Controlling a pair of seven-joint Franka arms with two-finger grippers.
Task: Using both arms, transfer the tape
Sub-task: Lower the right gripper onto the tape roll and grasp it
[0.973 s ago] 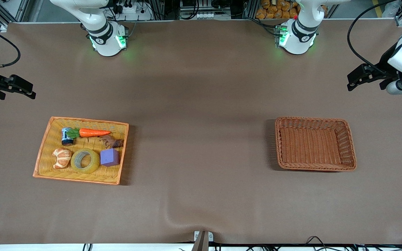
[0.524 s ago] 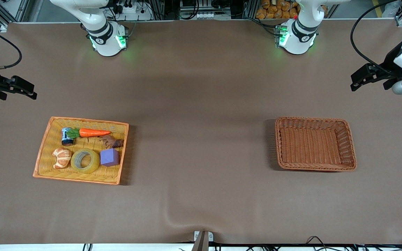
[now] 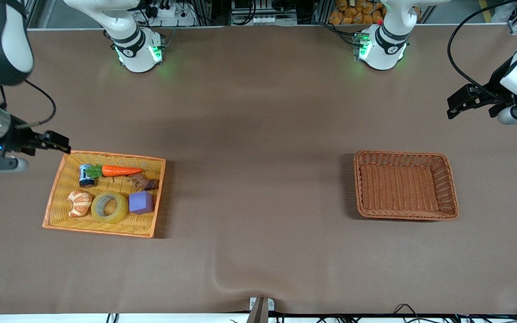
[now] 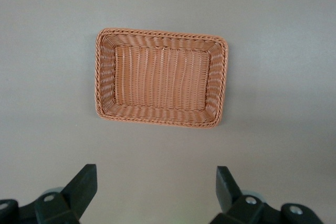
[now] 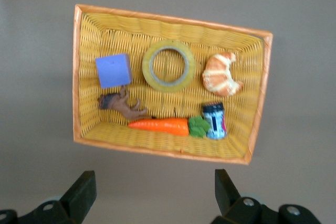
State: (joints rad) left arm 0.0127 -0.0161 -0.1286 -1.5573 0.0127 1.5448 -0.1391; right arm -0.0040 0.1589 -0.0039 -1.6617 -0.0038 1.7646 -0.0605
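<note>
A: Where is the tape [image 3: 109, 207]?

B: Flat in the yellow tray [image 3: 56, 197], toward the right arm's end of the table [image 3: 258, 134]. It lies between the croissant [image 3: 80, 202] and the purple cube [image 3: 141, 202], just beside each, in the row of the tray nearer the front camera. The right wrist view shows its grey-white core [image 5: 168, 67] and the weave through the hole.

A: What else is in that tray?

B: A carrot [image 3: 117, 170], a small blue can [image 3: 86, 175] at the carrot's leafy end, and a brown toy animal [image 3: 143, 182] just beside the cube. They fill the row farther from the camera.

A: And the right gripper [image 3: 56, 144]?

B: Up in the air over the tray's corner near the can, touching nothing. The right wrist view shows its fingers [image 5: 81, 192] spread wide with nothing between them.

A: The left gripper [image 3: 458, 102]?

B: Over bare table at the left arm's end, high up by the brown basket's far corner. Its fingers [image 4: 84, 184] are likewise spread and hold nothing. From the left wrist, the basket [image 4: 100, 77] looks down on an empty weave.
</note>
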